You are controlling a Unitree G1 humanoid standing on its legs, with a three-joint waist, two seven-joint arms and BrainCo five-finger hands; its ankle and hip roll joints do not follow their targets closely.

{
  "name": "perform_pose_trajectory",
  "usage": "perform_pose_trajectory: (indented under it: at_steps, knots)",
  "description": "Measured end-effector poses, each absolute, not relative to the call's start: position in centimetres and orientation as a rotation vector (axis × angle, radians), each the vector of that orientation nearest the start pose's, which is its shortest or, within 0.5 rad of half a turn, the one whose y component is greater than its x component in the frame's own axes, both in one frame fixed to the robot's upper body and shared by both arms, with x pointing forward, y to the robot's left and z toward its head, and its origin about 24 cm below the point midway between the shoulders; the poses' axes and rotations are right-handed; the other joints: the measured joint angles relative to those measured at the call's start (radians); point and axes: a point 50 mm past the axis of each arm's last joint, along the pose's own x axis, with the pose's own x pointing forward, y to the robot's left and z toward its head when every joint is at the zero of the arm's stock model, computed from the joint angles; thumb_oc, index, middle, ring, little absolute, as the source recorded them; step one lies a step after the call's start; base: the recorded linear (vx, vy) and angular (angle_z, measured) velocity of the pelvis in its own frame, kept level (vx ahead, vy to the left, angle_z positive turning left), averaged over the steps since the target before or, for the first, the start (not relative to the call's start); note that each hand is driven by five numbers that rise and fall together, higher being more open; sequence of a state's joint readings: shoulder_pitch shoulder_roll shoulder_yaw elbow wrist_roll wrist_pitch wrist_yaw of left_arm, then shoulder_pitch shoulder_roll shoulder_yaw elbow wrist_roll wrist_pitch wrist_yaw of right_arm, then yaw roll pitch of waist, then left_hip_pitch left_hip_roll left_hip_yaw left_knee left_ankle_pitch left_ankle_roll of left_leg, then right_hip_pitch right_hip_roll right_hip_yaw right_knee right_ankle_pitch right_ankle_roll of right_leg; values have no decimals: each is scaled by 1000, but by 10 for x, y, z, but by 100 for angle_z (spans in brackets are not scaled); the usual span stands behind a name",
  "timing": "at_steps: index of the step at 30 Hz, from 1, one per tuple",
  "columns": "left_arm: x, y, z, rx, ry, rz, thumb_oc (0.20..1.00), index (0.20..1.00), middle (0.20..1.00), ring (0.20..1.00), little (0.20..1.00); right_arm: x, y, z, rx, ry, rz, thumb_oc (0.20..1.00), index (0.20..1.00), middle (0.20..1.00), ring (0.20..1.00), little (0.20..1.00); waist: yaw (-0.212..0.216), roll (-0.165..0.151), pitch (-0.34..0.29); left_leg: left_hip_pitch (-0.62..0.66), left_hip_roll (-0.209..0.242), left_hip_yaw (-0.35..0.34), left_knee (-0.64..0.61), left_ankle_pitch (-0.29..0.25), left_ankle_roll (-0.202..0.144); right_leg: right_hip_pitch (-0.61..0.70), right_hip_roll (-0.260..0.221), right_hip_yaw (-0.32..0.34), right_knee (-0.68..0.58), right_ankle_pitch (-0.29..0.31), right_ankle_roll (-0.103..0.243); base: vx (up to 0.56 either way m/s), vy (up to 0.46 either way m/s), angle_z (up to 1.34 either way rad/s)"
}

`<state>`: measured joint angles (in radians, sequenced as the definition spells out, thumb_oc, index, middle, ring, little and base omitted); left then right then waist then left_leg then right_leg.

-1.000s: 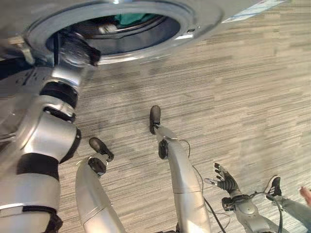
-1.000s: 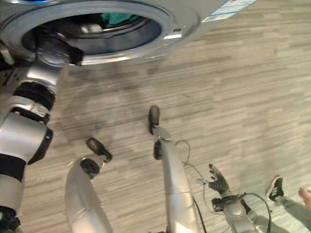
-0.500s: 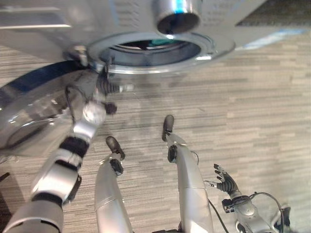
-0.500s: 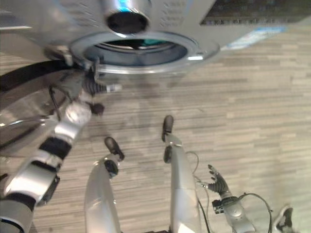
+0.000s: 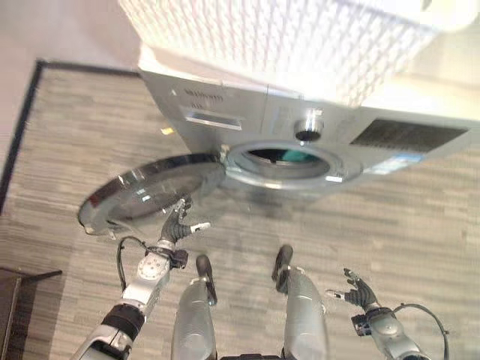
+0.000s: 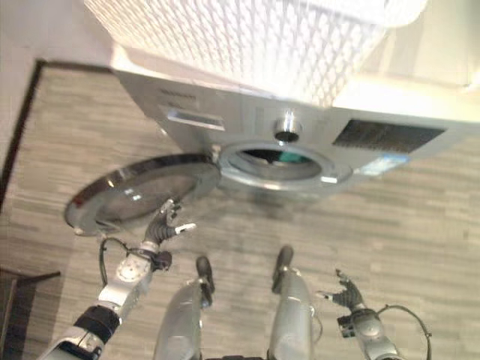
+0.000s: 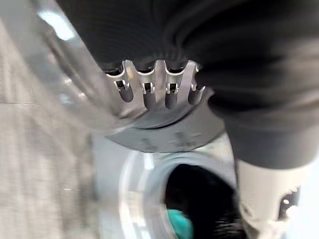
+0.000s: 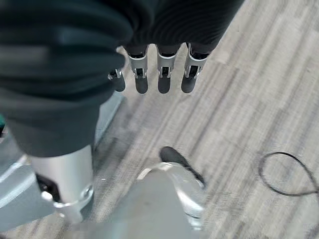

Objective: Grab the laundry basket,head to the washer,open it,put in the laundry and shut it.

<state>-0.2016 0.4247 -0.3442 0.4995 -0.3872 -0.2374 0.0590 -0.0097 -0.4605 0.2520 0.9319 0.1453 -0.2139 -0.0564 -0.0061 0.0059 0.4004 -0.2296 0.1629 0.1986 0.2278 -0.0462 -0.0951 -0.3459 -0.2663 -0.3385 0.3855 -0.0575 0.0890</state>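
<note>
The silver washer (image 5: 217,112) stands with its round door (image 5: 146,196) swung open to the left. Teal laundry (image 5: 296,156) lies inside the drum (image 7: 199,199). A white laundry basket (image 5: 285,37) rests on top of the washer. My left hand (image 5: 178,225) is at the door's near rim, fingers (image 7: 149,89) straight against the glass and holding nothing. My right hand (image 5: 360,292) hangs low at the right over the floor, its fingers (image 8: 162,74) spread and empty.
Striped wood-look floor (image 5: 420,225) stretches in front of the washer. A black strip (image 5: 19,127) edges the floor on the left, beside a pale wall. A dark piece of furniture (image 5: 22,281) sits at the lower left.
The camera has pulled back and up, bringing the washer's front and the lower part of the basket into view. My left hand has come out of the drum opening and across to the open door's rim.
</note>
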Motion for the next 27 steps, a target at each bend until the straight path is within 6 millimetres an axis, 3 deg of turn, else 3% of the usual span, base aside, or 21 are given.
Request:
perform_pose_trajectory:
  at_steps: [5, 7, 11, 14, 15, 16, 17, 18, 19, 20, 23, 25, 27]
  knots:
    - [254, 200, -20, 108, 237, -117, 1000, 1000, 1000, 1000, 1000, 122, -285, -125, -399, 934, -75, 1000, 1000, 1000, 1000, 1000, 32, 65, -134, 122, -10, -51, -146, 50, -8, 134, 2, -75, -60, -26, 14, 162, -18, 35]
    - [243, 213, -25, 96, 259, -72, 1000, 1000, 1000, 1000, 1000, 112, -285, -129, -398, 973, -67, 1000, 1000, 1000, 1000, 1000, 23, 76, -153, 183, -8, -52, -189, 68, -9, 197, 19, -89, -93, -16, 17, 142, -15, 15]
    - [217, 243, -19, 225, 258, -10, 1000, 1000, 1000, 1000, 1000, 75, -290, -137, -422, 1091, -40, 1000, 1000, 1000, 1000, 1000, 49, 82, -271, 234, -6, -56, -249, 64, -2, 265, 29, -120, -153, -24, 43, 96, -2, 16]
    - [218, 257, -13, 327, 252, 3, 1000, 1000, 1000, 1000, 1000, 52, -297, -139, -403, 1155, -74, 1000, 1000, 1000, 1000, 1000, 51, 100, -298, 232, -18, -96, -269, 95, -1, 328, 28, -187, -202, -2, 52, 75, 84, 57]
    - [220, 259, -11, 343, 249, 2, 1000, 1000, 1000, 1000, 1000, 44, -299, -140, -400, 1180, -76, 1000, 1000, 1000, 1000, 1000, 33, 93, -296, 222, -13, -73, -277, 87, 14, 343, 12, -210, -220, 1, 52, 163, 159, 97]
    - [221, 266, -13, 387, 273, 8, 1000, 1000, 1000, 1000, 1000, 36, -300, -140, -389, 1197, -73, 1000, 1000, 1000, 1000, 1000, 8, 86, -300, 249, 8, 64, -311, 78, 55, 374, 4, -251, -243, 5, 55, 45, 63, 94]
    - [223, 273, -13, 409, 282, 24, 1000, 1000, 1000, 1000, 1000, 31, -299, -140, -381, 1211, -80, 1000, 1000, 1000, 1000, 1000, -11, 75, -311, 256, 26, 201, -307, 78, 57, 379, -7, -274, -247, 5, 57, 97, 142, 78]
    - [228, 281, -4, 491, 267, 39, 1000, 1000, 1000, 1000, 1000, 22, -304, -139, -377, 1231, -97, 1000, 1000, 1000, 1000, 1000, -14, 81, -318, 262, 49, 285, -299, 123, 36, 378, 1, -283, -252, 12, 71, 54, 84, 32]
    - [230, 284, 0, 514, 255, 52, 1000, 1000, 1000, 1000, 1000, 19, -306, -139, -381, 1245, -102, 1000, 1000, 1000, 1000, 1000, -13, 83, -318, 260, 50, 280, -301, 142, 0, 375, 2, -275, -253, 17, 77, 84, 134, -1]
    - [232, 289, 3, 530, 249, 68, 1000, 1000, 1000, 1000, 1000, 14, -306, -139, -375, 1262, -106, 1000, 1000, 1000, 1000, 1000, -17, 71, -321, 263, 37, 287, -303, 146, -8, 374, -6, -265, -267, 30, 82, 85, 168, -19]
    - [238, 316, 5, 590, 302, 134, 1000, 1000, 1000, 1000, 1000, 12, -304, -141, -355, 1270, -99, 1000, 1000, 1000, 1000, 1000, -28, 38, -335, 262, 10, 309, -315, 143, -8, 361, -17, -242, -307, 68, 93, 51, 137, -20]
    - [256, 342, 22, 731, 342, 183, 1000, 1000, 1000, 1000, 1000, 7, -299, -143, -341, 1293, -79, 1000, 1000, 1000, 1000, 1000, -43, -2, -326, 237, 4, 308, -312, 144, -7, 342, -19, -240, -325, 86, 91, -71, 119, -5]
    - [269, 349, 34, 764, 325, 217, 1000, 1000, 1000, 1000, 1000, 5, -299, -144, -335, 1300, -74, 1000, 1000, 1000, 1000, 1000, -49, -21, -313, 212, 5, 308, -301, 146, -5, 325, -19, -238, -326, 91, 91, -135, 57, -1]
